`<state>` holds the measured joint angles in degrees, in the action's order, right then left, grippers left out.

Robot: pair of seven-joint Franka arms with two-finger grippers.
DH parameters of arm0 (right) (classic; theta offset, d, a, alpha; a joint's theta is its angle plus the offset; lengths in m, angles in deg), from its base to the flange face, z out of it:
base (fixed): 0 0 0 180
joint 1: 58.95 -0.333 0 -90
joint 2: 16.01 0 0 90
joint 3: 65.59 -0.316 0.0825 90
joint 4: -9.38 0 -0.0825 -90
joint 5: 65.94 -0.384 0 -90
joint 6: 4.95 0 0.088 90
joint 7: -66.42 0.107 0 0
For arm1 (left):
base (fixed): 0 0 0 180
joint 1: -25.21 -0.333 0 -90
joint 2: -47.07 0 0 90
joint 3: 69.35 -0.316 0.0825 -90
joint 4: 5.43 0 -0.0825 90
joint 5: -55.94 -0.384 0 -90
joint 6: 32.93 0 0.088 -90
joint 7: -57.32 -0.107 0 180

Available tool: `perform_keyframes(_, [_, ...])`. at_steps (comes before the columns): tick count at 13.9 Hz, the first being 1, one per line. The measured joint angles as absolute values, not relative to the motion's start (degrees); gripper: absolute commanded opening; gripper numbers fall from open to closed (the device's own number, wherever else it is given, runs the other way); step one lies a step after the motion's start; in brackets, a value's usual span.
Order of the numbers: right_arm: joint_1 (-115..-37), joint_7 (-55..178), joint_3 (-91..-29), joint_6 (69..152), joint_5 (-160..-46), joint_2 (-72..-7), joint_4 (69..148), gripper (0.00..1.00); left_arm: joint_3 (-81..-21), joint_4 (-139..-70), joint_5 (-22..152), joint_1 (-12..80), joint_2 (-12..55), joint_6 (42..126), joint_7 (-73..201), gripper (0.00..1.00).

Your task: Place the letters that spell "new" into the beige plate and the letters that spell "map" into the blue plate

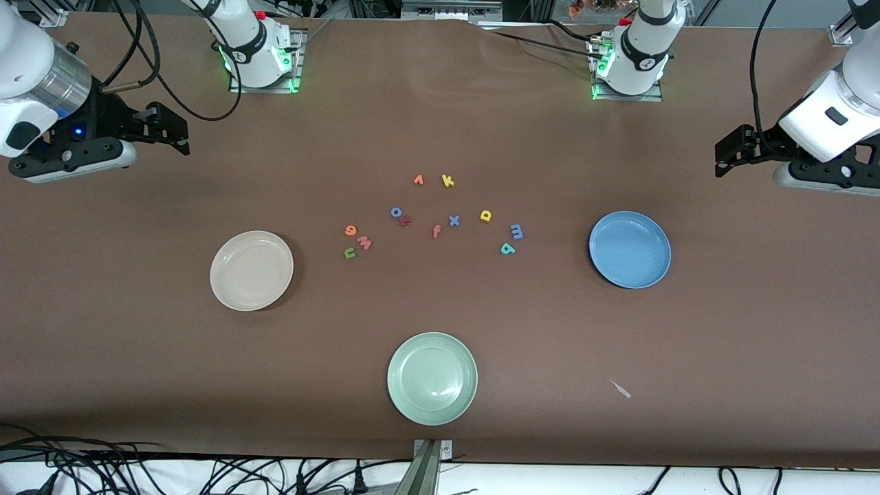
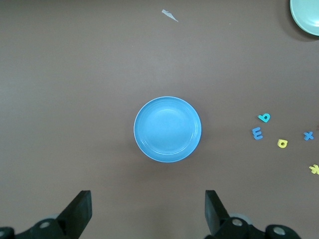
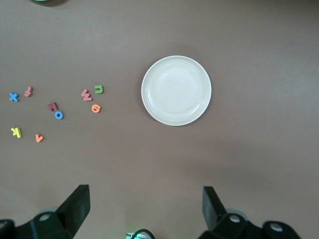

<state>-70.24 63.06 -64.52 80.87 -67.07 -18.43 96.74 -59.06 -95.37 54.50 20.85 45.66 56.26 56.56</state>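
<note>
Green "n" [image 1: 350, 254], orange "e" [image 1: 350, 230] and pink "w" [image 1: 364, 243] lie together beside the empty beige plate [image 1: 251, 270]. Periwinkle "m" [image 1: 516, 231], teal "a" [image 1: 507, 248] and yellow "p" [image 1: 485, 216] lie near the empty blue plate [image 1: 630, 249]. My right gripper [image 1: 172, 130] hangs open and empty over bare table at the right arm's end. In its wrist view the beige plate [image 3: 176, 90] and "n" [image 3: 98, 89] show. My left gripper [image 1: 729, 155] hangs open and empty at the left arm's end, with the blue plate [image 2: 167, 129] and "m" [image 2: 257, 133] in its wrist view.
Other letters sit mid-table: orange "v" [image 1: 418, 180], yellow "k" [image 1: 447, 181], blue "o" [image 1: 397, 212], a dark red letter [image 1: 405, 220], pink "f" [image 1: 436, 231], blue "x" [image 1: 454, 221]. A pale green plate [image 1: 432, 377] lies nearest the front camera. A paper scrap [image 1: 621, 389] lies beside it.
</note>
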Motion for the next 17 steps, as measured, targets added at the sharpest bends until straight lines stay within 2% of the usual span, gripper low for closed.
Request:
perform_keyframes(13, [-70.23, 63.06, -64.52, 80.88, -67.07, -18.43, 96.74, 1.0, -59.4, -95.22, 54.51, 20.21, 45.62, 56.28, 56.53, 1.0])
perform_keyframes(17, [-70.23, 63.06, -64.52, 80.88, -67.07, -18.43, 96.74, 1.0, -59.52, -95.22, 54.51, 19.45, 44.59, 59.53, 56.53, 1.0])
